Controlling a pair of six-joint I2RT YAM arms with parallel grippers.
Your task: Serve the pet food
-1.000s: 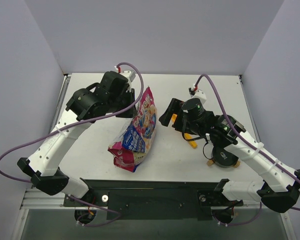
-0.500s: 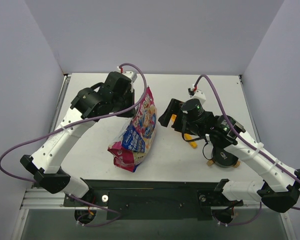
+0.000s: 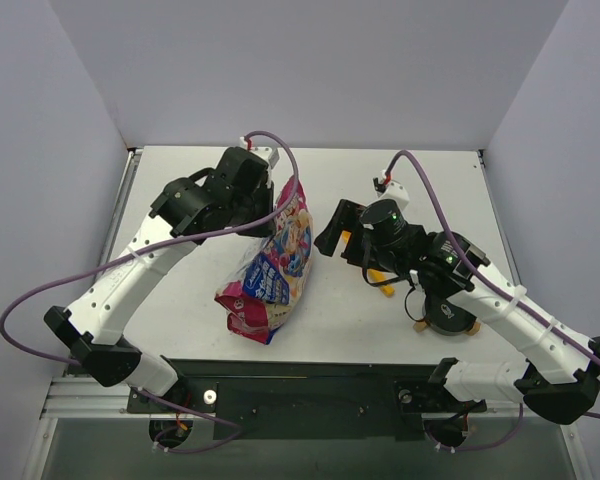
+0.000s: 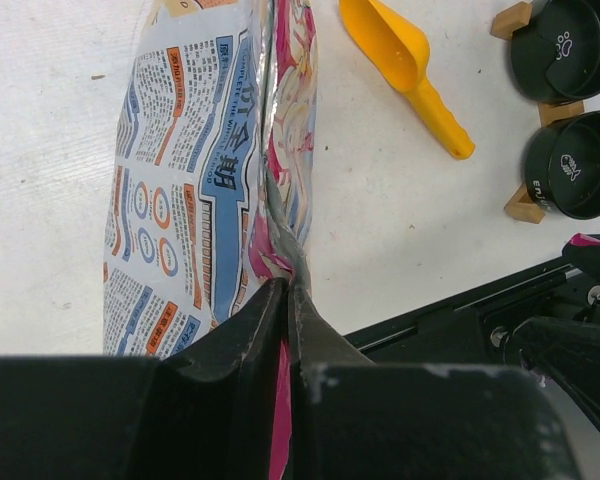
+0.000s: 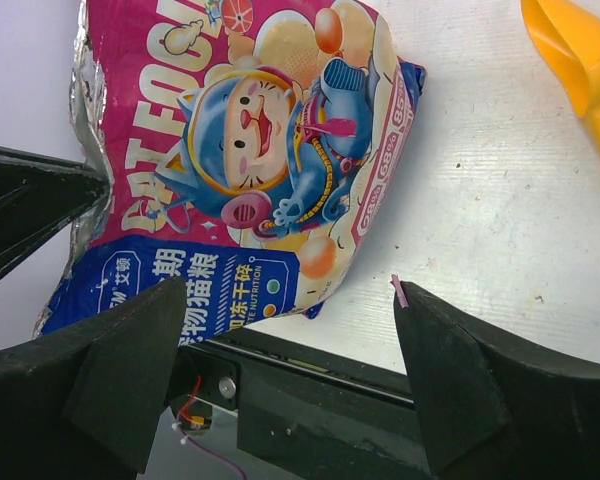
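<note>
The pink-and-blue cartoon-printed bag point(image 3: 275, 265) stands on the white table, its base toward the near edge. My left gripper point(image 3: 273, 212) is shut on the bag's crimped top edge; in the left wrist view the black fingertips point(image 4: 288, 290) pinch the foil seam of the bag point(image 4: 195, 180). My right gripper point(image 3: 330, 230) hovers open just right of the bag, and in its wrist view the bag point(image 5: 270, 170) lies beyond the wide-apart jaws point(image 5: 288, 290). A pink scrap sticks to the right finger point(image 5: 420, 330). The pet food is hidden inside the bag.
A yellow scoop point(image 3: 380, 272) point(image 4: 395, 60) point(image 5: 575, 50) lies on the table under my right arm. Two black bowls point(image 4: 565, 50) point(image 4: 575, 165) sit in a wooden stand point(image 3: 448, 312) at the near right. The black base rail point(image 3: 310, 385) runs along the near edge.
My left gripper has closed onto the bag's top edge, and the left arm has shifted slightly right toward the bag. The right arm has barely moved.
</note>
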